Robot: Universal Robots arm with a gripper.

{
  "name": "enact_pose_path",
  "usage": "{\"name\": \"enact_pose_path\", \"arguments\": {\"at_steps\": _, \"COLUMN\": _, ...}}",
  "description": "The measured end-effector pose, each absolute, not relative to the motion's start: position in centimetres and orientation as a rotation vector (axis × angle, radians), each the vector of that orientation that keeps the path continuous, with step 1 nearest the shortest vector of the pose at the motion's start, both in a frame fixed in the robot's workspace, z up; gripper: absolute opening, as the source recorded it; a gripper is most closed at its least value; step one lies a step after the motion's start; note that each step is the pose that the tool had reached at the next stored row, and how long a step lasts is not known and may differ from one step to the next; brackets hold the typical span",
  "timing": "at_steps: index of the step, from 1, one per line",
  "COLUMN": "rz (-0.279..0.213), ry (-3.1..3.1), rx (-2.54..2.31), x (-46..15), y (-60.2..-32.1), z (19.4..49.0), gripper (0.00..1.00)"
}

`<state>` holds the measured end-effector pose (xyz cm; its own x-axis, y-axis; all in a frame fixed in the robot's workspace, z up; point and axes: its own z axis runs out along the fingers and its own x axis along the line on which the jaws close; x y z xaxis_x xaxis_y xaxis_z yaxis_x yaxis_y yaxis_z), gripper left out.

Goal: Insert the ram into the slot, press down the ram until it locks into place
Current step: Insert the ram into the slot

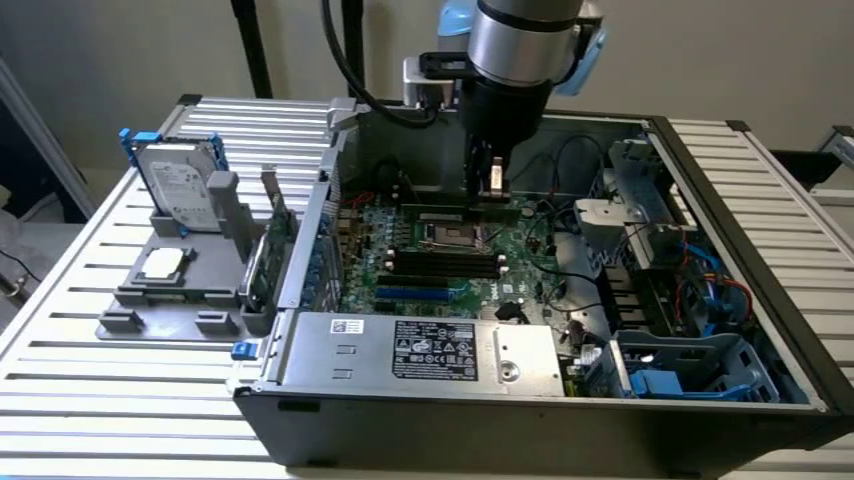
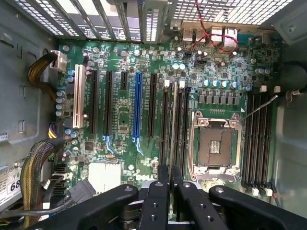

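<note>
Gripper point(image 2: 169, 177) closed narrow, pinching ram point(image 2: 172, 124) by its top edge. Judged light, stiff, brittle: hold that edge, squeeze gently.

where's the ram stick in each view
exterior view: the ram is a green strip under the claw, just above the processor socket in the picture.
wrist view: a thin edge-on strip reaching out from the claw, alongside the processor socket.
shared landmark: the square silver processor socket.
</note>
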<state>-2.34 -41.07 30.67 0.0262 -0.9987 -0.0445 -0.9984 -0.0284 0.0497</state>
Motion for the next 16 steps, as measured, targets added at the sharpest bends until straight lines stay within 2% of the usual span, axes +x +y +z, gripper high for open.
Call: {"name": "enact_pose_path", "arguments": {"at_steps": 16, "rz": -0.104, "ry": -2.202, "rx": 2.233, "x": -2.3, "y": -41.1, "z": 27.8, "gripper": 0.14}}
